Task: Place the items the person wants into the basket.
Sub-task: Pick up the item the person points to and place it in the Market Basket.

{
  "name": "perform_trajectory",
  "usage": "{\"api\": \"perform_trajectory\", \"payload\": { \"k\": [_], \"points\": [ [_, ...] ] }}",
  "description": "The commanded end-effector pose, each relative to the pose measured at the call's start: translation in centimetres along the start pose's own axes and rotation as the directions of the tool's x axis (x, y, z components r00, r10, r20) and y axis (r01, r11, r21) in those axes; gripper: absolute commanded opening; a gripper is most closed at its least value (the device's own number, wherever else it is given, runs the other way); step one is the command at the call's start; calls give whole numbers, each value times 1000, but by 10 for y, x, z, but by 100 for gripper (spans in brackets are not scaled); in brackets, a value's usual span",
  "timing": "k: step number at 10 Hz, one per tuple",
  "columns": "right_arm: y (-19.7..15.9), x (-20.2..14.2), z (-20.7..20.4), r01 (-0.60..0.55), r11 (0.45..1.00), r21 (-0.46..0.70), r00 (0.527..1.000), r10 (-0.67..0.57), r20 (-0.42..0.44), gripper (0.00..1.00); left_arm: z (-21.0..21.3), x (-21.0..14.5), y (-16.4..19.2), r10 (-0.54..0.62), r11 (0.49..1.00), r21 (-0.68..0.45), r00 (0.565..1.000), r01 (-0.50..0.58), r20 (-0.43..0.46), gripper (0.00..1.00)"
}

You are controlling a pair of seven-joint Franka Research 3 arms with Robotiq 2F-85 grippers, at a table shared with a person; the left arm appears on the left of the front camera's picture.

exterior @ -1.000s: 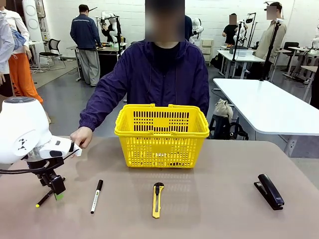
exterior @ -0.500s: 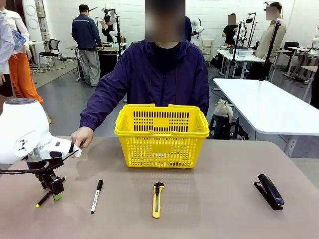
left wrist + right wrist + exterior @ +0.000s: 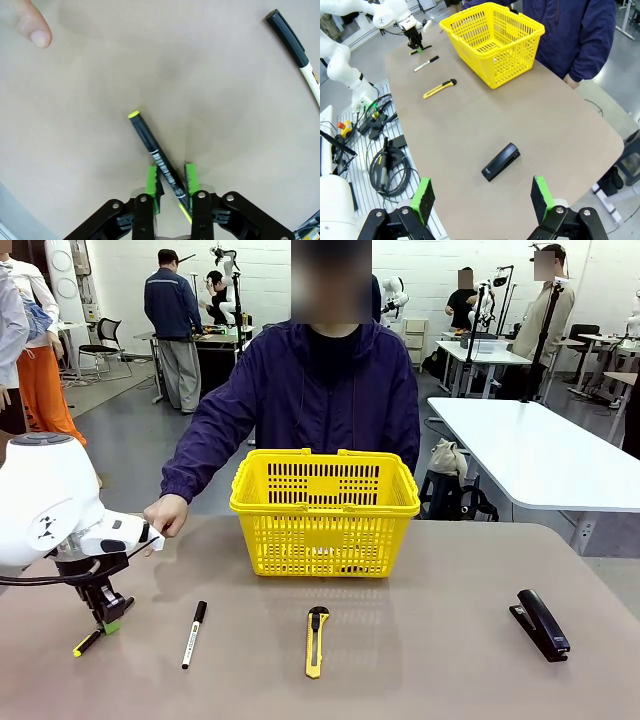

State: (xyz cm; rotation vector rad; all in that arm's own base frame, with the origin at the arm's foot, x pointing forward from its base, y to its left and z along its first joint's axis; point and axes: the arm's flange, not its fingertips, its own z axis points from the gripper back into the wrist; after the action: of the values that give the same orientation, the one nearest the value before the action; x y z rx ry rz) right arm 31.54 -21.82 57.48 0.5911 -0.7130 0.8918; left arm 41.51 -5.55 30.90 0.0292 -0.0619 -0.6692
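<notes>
black pen w/ yellow tip lay flat on the table, robot's left end, well apart from the yellow basket; long axis ran diagonally between the pads | left gripper straddled its middle, jaws narrow; couldn't tell if actually pinched | right gripper wide open, way farther off

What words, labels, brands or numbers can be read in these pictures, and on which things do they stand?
Nothing can be read for certain.
Thin black pen: a white label with fine print, too small to read.
White marker: dark print along the barrel, too small to read.
Utility knife, stapler, yellow basket: no print can be seen.
</notes>
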Motion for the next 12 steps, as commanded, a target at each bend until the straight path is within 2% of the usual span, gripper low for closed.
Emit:
{"api": "perform_trajectory", "payload": {
  "k": [1, 4, 5, 9, 12],
  "points": [
    [-2, 1, 0, -15, 1000, 7, 1000, 15, 24, 100, -4, -3, 1, -5, 1000, 19, 1000, 6, -21, 0],
    [-2, 1, 0, -15, 1000, 7, 1000, 15, 24, 100, 4, -4, 0, -29, 999, 26, 1000, 29, -4, 0],
    [-2, 1, 0, -15, 1000, 7, 1000, 15, 24, 100, 26, -4, -2, -55, 998, 17, 998, 55, -22, 0],
    [-2, 1, 0, -15, 1000, 7, 1000, 15, 24, 100, 176, -17, -13, -169, 976, 145, 985, 161, 41, 0],
    [-2, 1, 0, -15, 1000, 7, 1000, 15, 24, 100, 239, -17, -7, -181, 977, 122, 982, 174, 51, 0]
  ]
}}
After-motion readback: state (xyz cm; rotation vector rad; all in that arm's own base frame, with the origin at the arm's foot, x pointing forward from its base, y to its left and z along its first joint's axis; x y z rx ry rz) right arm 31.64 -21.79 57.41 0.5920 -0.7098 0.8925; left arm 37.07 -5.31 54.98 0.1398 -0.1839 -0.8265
